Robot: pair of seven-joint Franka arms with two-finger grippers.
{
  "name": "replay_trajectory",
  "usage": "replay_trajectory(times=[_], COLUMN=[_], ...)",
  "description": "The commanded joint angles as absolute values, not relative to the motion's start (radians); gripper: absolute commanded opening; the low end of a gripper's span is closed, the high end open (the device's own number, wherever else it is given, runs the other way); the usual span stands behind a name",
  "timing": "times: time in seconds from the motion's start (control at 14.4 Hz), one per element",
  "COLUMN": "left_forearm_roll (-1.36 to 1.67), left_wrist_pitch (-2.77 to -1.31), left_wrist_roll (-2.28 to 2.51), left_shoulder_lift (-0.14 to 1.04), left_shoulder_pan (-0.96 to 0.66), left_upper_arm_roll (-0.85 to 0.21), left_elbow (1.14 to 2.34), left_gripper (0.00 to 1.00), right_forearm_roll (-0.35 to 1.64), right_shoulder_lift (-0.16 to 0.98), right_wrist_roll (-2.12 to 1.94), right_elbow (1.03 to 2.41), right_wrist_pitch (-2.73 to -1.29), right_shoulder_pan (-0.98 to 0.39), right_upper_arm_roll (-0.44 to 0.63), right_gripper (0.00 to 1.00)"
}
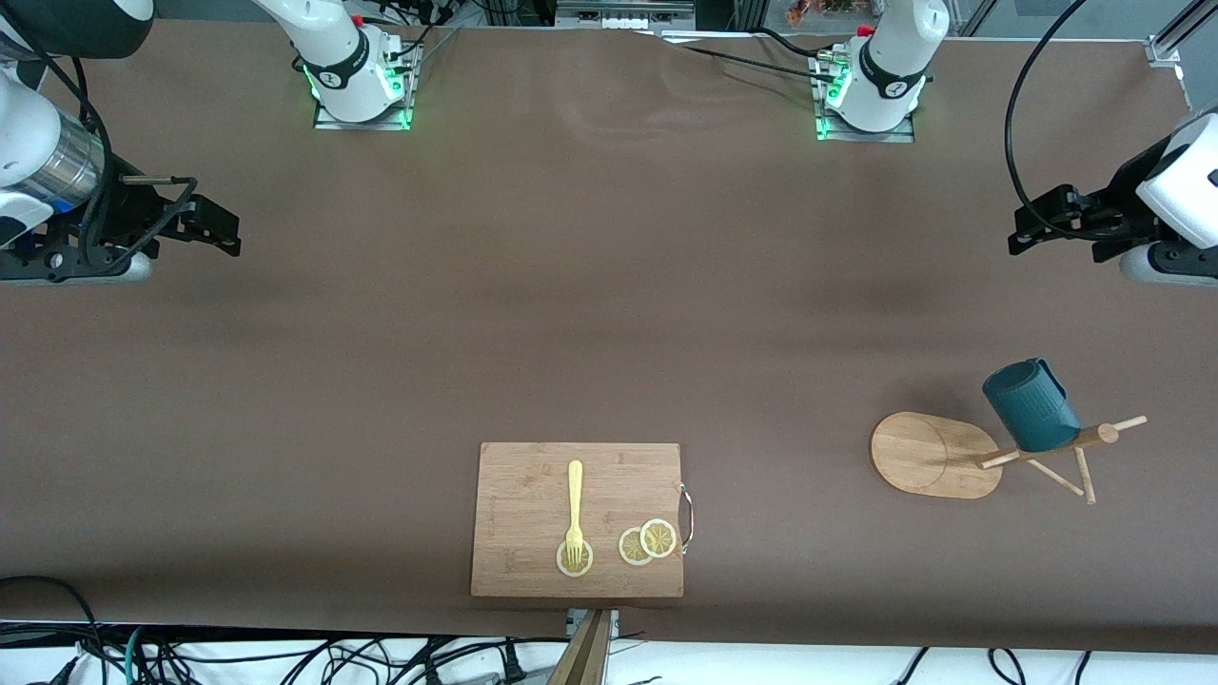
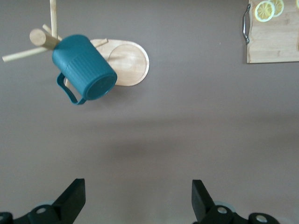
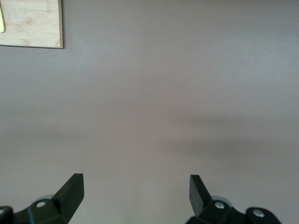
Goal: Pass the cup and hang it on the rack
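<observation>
Both of my grippers stand wide open and hold nothing. My left gripper (image 1: 1023, 228) hangs over bare worktop (image 1: 609, 304) at the left arm's end, and my right gripper (image 1: 224, 228) hangs over bare worktop at the right arm's end; each arm waits well apart from the things.

The cup (image 1: 1031, 404) is already on the rack (image 1: 937, 455). It hangs from a peg high on the central post, with nothing else touching it. In the left wrist view the cup (image 2: 84, 67) shows its ribbed wall and closed bottom to the camera, with its handle out to one side, clear of the rack's oval base (image 2: 128, 63).

The relation that counts is that cup and rack lie toward the left arm's end of the worktop, nearer to the front camera than my left gripper, while my right gripper is well apart from them, almost the whole worktop's length away. So my left arm is plainly the nearer one. The cup's long axis runs tilted, its bottom lifted off the post, not upright.

I judge the hanging done, with no reach called for. A slip off the thin peg would be the risk if I touched it.

Nearer the front camera, mid-worktop, lies a cutting board (image 1: 579, 518) with a yellow fork (image 1: 574, 509) and lemon slices (image 1: 648, 542).
</observation>
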State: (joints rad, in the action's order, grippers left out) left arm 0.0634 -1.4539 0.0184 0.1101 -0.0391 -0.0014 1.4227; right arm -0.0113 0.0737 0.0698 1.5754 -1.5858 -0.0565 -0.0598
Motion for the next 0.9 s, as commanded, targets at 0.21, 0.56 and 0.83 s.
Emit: replay_trajectory(times=[0.21, 0.56, 0.83], left_forearm_roll=[0.037, 0.034, 0.032], left_wrist_pitch=[-1.456, -1.45, -1.434], left_wrist_roll=[0.0, 0.0, -0.002], left_shoulder_lift=[0.094, 0.104, 0.124], left_shoulder_pan=[-0.043, -0.051, -0.051], left_upper_arm_roll=[-0.005, -0.005, -0.006], left_elbow=[1.448, 1.428, 1.405], left_gripper=[1.0, 1.0, 1.0], right_forearm_roll=[0.005, 0.005, 0.005], right_shoulder_lift=[0.077, 0.077, 0.077], right_wrist_roll=[0.069, 0.069, 0.069], right_elbow=[1.56, 1.56, 1.56], right_wrist_pitch=[-1.571, -1.571, -1.571], right_shoulder_pan=[-0.046, -0.046, -0.048], right_upper_arm_roll=[-0.066, -0.066, -0.066], right_gripper=[1.0, 1.0, 1.0])
